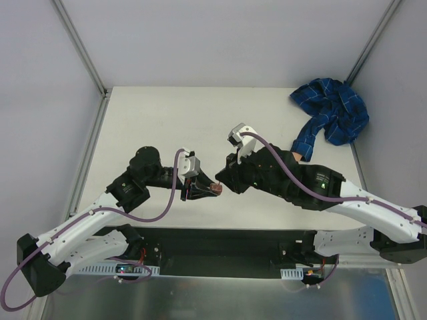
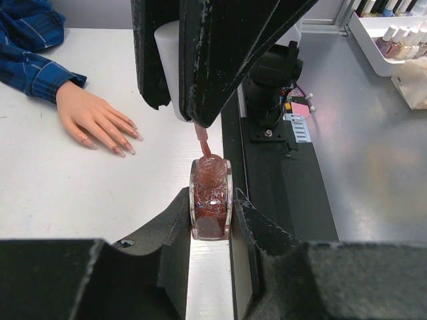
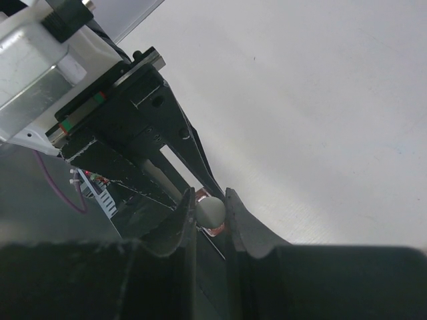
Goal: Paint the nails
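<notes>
My left gripper (image 2: pixel 211 197) is shut on a small glass bottle of reddish-pink glitter polish (image 2: pixel 211 215) and holds it upright well above the table. My right gripper (image 3: pixel 209 200) is shut on the bottle's white cap (image 3: pixel 211 212) directly above it. The cap's brush stem (image 2: pixel 202 141) reaches down into the bottle neck. In the top view the two grippers meet at the bottle (image 1: pixel 216 190) near the table's front middle. The fake hand (image 2: pixel 93 117) lies flat at the far right, its nails (image 2: pixel 120 151) pointing towards the grippers, with the blue plaid sleeve (image 1: pixel 333 110) behind it.
A white tray of several polish bottles (image 2: pixel 393 40) stands off the table beside the arms. The black base plate (image 1: pixel 220 243) runs along the near edge. Metal rails (image 1: pixel 90 160) border the table's sides. My right arm (image 1: pixel 313 183) partly covers the fake hand from above.
</notes>
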### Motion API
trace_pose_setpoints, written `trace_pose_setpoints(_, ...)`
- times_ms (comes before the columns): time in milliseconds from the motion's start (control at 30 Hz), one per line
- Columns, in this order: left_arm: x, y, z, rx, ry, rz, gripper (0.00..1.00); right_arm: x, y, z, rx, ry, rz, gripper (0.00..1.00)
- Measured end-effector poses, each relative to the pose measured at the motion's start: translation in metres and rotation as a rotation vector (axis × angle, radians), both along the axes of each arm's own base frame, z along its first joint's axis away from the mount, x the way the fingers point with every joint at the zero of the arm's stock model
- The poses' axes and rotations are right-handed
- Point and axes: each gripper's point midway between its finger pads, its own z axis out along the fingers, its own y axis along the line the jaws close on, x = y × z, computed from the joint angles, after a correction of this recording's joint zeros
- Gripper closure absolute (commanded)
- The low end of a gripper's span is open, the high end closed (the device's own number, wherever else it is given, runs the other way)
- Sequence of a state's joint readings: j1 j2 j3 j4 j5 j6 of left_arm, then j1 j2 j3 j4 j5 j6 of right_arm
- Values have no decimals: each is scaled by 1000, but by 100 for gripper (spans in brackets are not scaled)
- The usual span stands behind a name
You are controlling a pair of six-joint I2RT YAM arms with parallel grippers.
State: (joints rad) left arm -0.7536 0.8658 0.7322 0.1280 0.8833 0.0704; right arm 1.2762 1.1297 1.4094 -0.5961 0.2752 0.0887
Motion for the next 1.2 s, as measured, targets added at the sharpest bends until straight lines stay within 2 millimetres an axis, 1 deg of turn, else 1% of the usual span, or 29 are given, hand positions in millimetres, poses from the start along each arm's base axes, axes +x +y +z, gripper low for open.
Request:
trace_pose_setpoints(567,1,-1,-3,9,10,2,100,-2,2,-1,1,10,12,99)
trace_pose_setpoints(900,1,-1,-3,10,10,2,100,-2,3,-14,-24,24,8,99)
trace_pose_setpoints(1200,2,0,-4,14,13,7,100,-3,4,-19,-21,37,6,99)
